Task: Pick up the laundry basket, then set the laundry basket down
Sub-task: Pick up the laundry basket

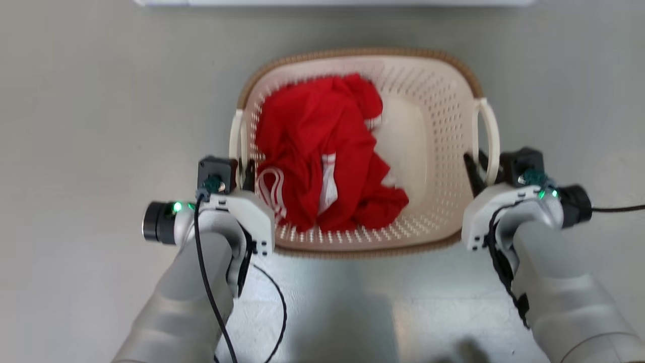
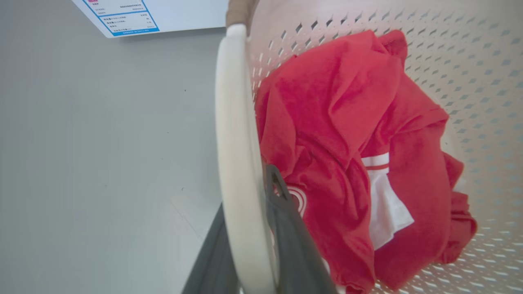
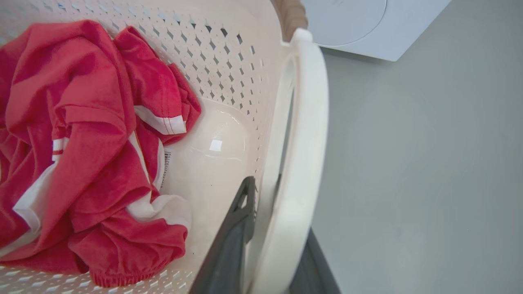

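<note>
The cream perforated laundry basket (image 1: 433, 116) with its brown woven-look rim sits in the middle of the head view, between my two arms. A crumpled red and white garment (image 1: 322, 146) lies inside it. My left gripper (image 1: 245, 174) is shut on the basket's left white handle (image 2: 235, 143), with one dark finger (image 2: 286, 212) inside the basket and the other outside. My right gripper (image 1: 478, 169) is shut on the right handle (image 3: 302, 134) in the same way, its inner finger (image 3: 239, 216) against the basket wall. I cannot tell whether the basket's bottom touches the floor.
A white washing machine (image 3: 367, 24) stands just beyond the basket, its edge along the top of the head view (image 1: 332, 2), and its printed label (image 2: 122, 16) shows in the left wrist view. Plain grey floor (image 1: 101, 126) surrounds the basket. A black cable (image 1: 274, 297) loops under my left forearm.
</note>
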Available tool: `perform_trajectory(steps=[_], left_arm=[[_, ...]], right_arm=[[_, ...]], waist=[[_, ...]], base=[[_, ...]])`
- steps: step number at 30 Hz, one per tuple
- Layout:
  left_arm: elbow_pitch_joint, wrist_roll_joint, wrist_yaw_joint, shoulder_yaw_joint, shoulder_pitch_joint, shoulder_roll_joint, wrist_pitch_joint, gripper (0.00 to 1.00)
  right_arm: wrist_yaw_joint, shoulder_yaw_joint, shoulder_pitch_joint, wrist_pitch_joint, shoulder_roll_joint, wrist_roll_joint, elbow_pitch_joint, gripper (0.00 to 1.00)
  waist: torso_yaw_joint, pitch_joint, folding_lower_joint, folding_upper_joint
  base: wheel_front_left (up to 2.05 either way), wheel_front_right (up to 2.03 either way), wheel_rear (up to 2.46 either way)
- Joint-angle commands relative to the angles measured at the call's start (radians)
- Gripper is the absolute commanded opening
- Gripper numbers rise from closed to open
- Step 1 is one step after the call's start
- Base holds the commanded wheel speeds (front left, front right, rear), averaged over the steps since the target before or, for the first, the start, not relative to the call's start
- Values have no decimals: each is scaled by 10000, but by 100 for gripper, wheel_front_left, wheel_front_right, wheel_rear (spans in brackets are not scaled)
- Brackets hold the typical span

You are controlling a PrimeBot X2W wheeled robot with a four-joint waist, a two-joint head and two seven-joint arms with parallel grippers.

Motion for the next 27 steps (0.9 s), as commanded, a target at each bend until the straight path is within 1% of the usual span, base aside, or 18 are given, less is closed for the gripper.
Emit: perform_trajectory(steps=[1,6,11,19,27], left_arm=[[-95,-30,-91,-13,318,158,-124,0],[481,-418,-284,-431,750,158,-124,0],[1029,-865,-505,-823,1214,158,-124,0],[1367,-1550,-681,-1374,2138,158,-124,0],[1438,-2223,-797,-2144,3105,158,-124,0]], right_arm=[[75,409,588,-94,162,33,143,0],[75,980,870,-94,162,626,604,0],[75,1794,1358,-37,162,1392,864,0],[75,3140,2292,378,162,2741,733,0],[75,4068,3067,690,162,3634,686,0]], waist=[[-26,-574,0,0],[-167,-1640,0,0],[-356,-2747,0,0],[-736,-4275,0,0],[-950,-5478,0,0]], base=[[0,0,0],[0,0,0],[0,0,0],[0,0,0],[0,0,0]])
